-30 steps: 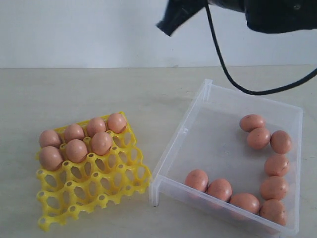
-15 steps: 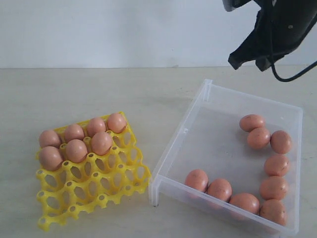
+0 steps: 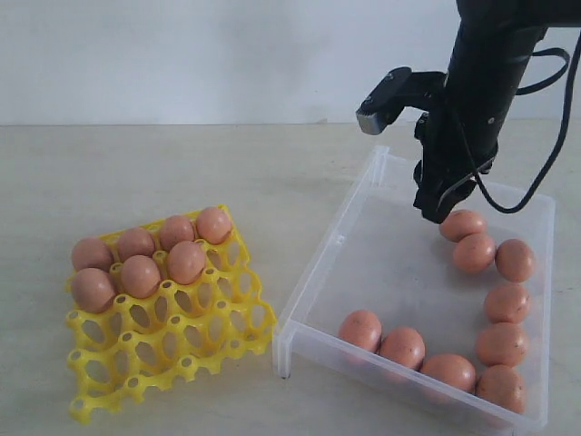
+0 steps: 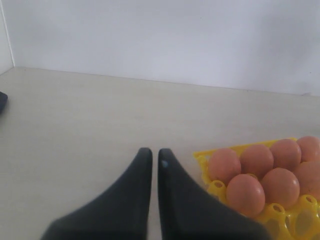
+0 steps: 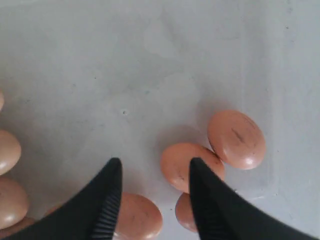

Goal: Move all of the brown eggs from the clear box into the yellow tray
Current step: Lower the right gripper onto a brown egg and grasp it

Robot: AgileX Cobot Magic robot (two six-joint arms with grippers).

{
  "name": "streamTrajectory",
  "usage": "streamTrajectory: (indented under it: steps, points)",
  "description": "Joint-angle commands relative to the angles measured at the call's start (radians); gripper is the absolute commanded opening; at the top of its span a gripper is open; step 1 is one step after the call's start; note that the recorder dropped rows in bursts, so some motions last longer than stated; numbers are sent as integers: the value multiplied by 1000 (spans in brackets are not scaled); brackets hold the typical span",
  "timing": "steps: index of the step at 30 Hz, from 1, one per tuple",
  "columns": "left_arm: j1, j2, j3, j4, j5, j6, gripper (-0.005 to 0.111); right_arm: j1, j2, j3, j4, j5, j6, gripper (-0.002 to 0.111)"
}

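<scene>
My right pincer (image 3: 442, 207) partly open and empty above the far end of the clear box (image 3: 320, 265), nine brown eggs (image 3: 474, 252) lying inside along two walls, seven more seated in the yellow tray (image 3: 172, 347) on the desk (image 3: 182, 168), my left pincer (image 4: 151, 153) pinched narrow, holding nothing.

The right arm (image 3: 481, 82), black, slants steeply down from above with the right gripper (image 3: 442, 211) pointing down. Its two ribbed fingers (image 5: 107, 200) stand apart, nothing between them. The left gripper (image 4: 151, 151) has its dark fingers set almost together, only a thin slit between.
</scene>
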Motion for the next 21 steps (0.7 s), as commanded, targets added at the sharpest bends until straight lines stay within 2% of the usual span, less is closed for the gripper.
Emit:
streamTrajectory:
  steps: [1,7,14,21]
  points:
    - [3,-3,3,2,-3,0,4,-3,34,-6,1,-16,-43,51]
    - [3,-3,3,2,-3,0,4,-3,65,-6,-50,-122,-4,51]
    - [3,-3,3,2,-3,0,4,-6,90,-6,-221,-175,-28,51]
    - [3,-3,3,2,-3,0,4,-44,138,-6,-196,-220,-22,51]
